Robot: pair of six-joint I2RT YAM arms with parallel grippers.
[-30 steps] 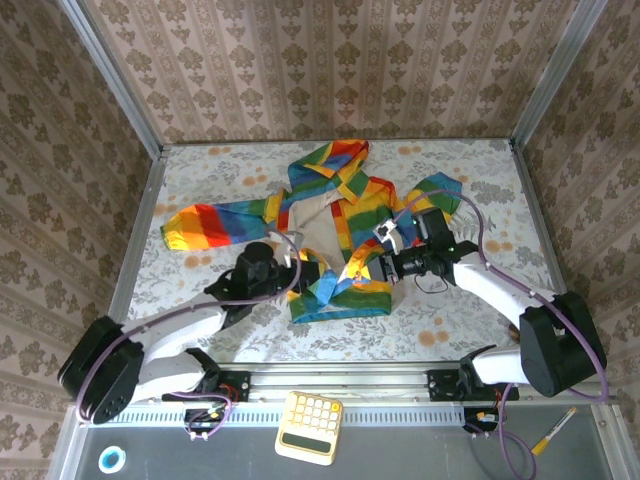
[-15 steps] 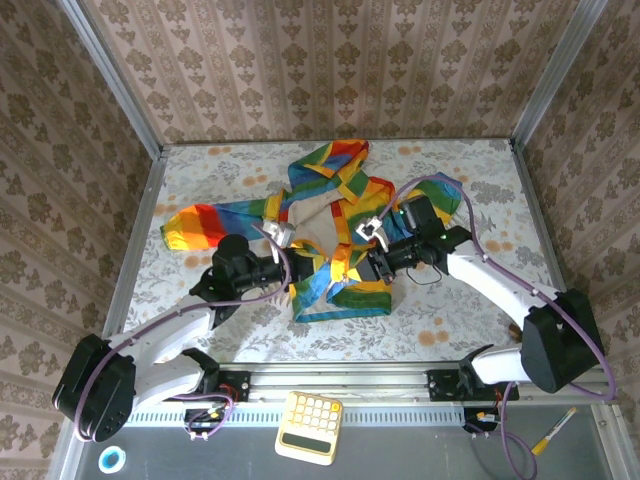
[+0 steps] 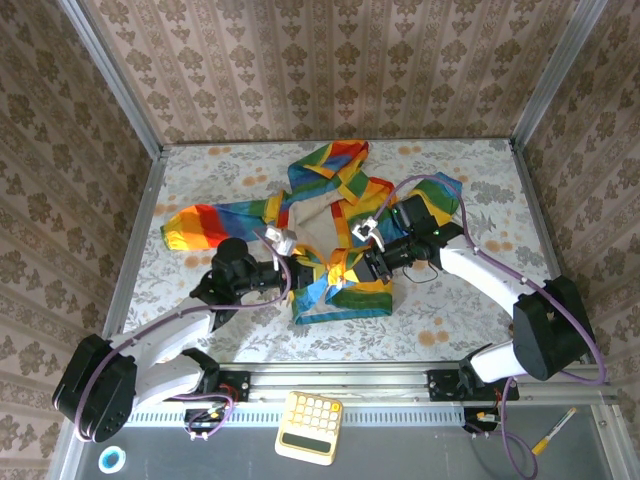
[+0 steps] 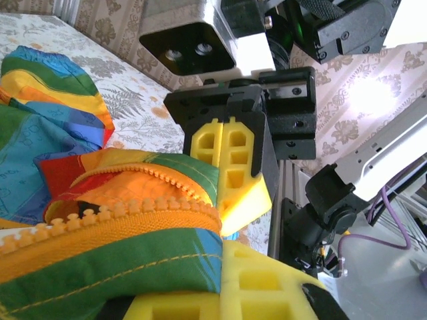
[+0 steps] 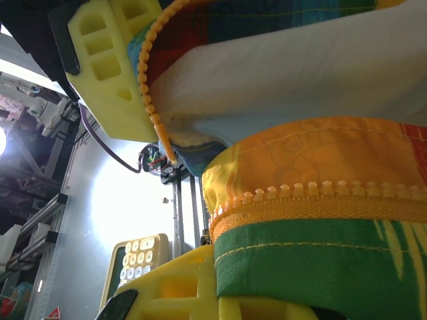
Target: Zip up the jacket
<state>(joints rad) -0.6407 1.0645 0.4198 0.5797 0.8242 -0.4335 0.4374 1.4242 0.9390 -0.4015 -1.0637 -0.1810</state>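
**Inspector A:** Where do we find the jacket (image 3: 335, 215)?

**Inspector B:** It lies rumpled at mid-desk (image 3: 200, 165), with the hood away from the arm bases and one sleeve stretched to the left. The lower front is raised between the two tools.

**A:** State of the tools?

**B:** We record the left tool (image 3: 300, 268) pinching the front edge on its own side, near the hem. In the left wrist view, striped cloth and the orange zipper teeth (image 4: 100, 217) lie across its lower finger. The right tool (image 3: 350, 262) pinches the opposite edge, its yellow fingers pressed together on cloth. The two tools sit just beside each other.

**A:** The step in hand?

**B:** In our judgement, it is bringing the two zipper ends together at the hem so they can be mated. We cannot tell where the slider sits.

**A:** What do we require for it to be done well?

**B:** Both rows of teeth should be level and facing, the hems matched, and the cloth taut but not stretched. The fabric looks thin and is likely to fold over the teeth, so we would keep each grip close to the tape. One tool should hold steady while the other feeds in slowly.
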